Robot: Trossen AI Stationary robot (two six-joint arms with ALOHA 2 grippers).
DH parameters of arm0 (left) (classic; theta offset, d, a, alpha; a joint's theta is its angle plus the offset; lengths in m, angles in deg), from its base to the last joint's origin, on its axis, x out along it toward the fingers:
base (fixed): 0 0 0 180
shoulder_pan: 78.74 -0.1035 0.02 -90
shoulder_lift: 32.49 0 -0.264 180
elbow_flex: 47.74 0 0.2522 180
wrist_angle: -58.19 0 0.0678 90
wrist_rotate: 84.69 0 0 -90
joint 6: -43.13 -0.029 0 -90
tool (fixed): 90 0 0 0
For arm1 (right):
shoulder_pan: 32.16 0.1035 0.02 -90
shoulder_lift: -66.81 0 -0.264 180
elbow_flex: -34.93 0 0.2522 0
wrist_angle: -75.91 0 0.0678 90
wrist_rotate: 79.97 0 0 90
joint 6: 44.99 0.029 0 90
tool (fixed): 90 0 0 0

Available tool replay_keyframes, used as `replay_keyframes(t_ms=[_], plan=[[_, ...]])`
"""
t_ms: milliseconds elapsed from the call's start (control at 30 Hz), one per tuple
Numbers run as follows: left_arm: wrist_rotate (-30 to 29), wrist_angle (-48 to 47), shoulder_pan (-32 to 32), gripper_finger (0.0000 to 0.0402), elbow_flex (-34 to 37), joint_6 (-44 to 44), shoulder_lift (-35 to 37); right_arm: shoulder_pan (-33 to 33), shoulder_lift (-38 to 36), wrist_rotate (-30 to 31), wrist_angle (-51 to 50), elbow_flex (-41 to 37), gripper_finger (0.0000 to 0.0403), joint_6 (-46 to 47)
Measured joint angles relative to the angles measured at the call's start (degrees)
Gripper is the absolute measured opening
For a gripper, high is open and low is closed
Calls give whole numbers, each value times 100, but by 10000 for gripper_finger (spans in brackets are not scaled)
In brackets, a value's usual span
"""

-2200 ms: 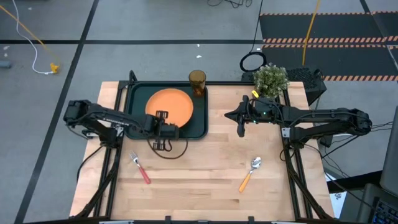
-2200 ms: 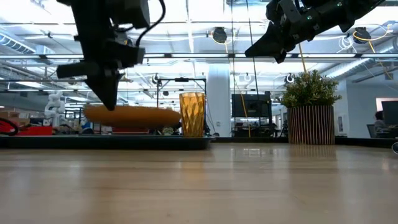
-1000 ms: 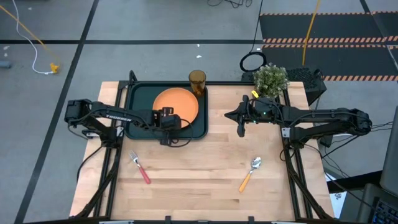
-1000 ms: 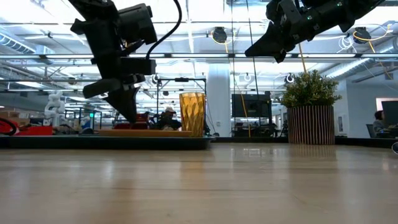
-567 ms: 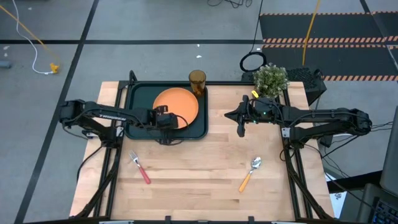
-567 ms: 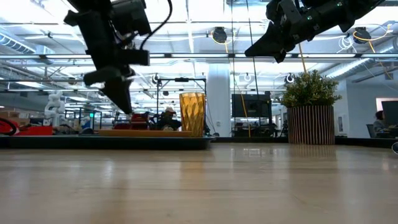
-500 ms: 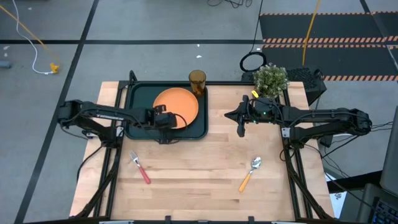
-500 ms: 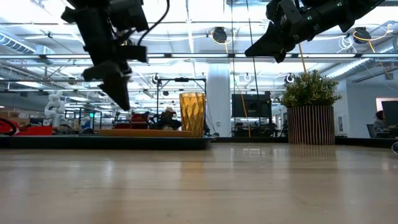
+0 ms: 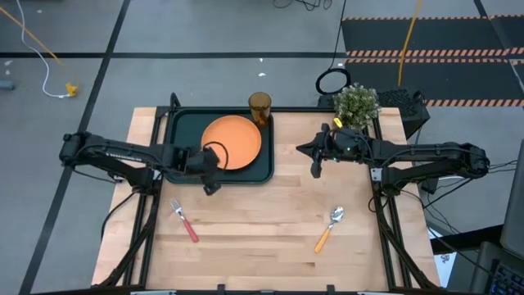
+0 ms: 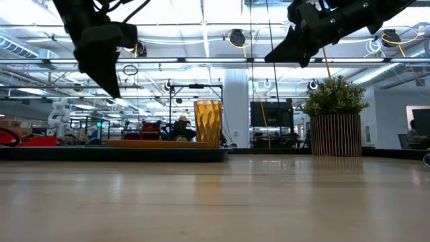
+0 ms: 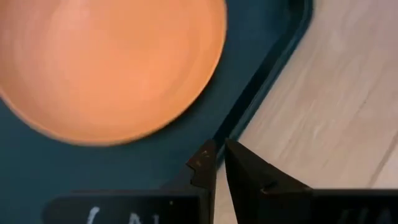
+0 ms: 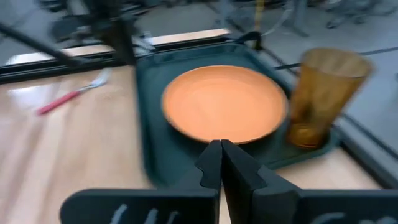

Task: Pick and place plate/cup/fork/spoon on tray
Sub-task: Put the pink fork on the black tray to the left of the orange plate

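On the pale wooden desk (image 9: 270,229), the large dark green-black rectangular tray (image 9: 182,131) with a raised rim lies at about 11 o'clock from the desk's middle. The round flat orange plastic plate (image 9: 232,141) rests flat inside it, and the small amber-brown translucent tumbler, the cup (image 9: 259,107), stands upright in the tray's 1 o'clock corner, just beside the plate.

Two pieces remain off the tray. The small fork with silver tines and a pink-red plastic handle (image 9: 185,222) lies on bare wood at 7 o'clock, and the small spoon with a silver bowl and orange plastic handle (image 9: 329,227) lies at 5 o'clock, well apart from it.

The left pincer (image 9: 210,185) hangs over the tray's 6 o'clock rim, narrow and nearly closed, holding nothing. The right pincer (image 9: 315,170) waits above the desk at 1 o'clock, fingers pressed together and empty, near the tan pot with a green leafy plant (image 9: 357,105).

The fork probably comes next for the left arm. It lies thin and flat, so narrow fingers coming down off-centre could skid the handle away or pinch only wood. Carried in low, it could catch the raised rim, or knock the cup while being set down.
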Motion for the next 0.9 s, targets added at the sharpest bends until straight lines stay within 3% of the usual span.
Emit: replay_keyframes(t_ms=[167,533,900], plan=[[-12,-439,198,37,0,1110,11,0,0,650,69,2,0,-2],[38,-2018,735,37,0,4787,9,0,1,645,152,2,0,-349],[473,-2075,2028,37,0,7435,-173,0,0,640,234,2,0,-649]])
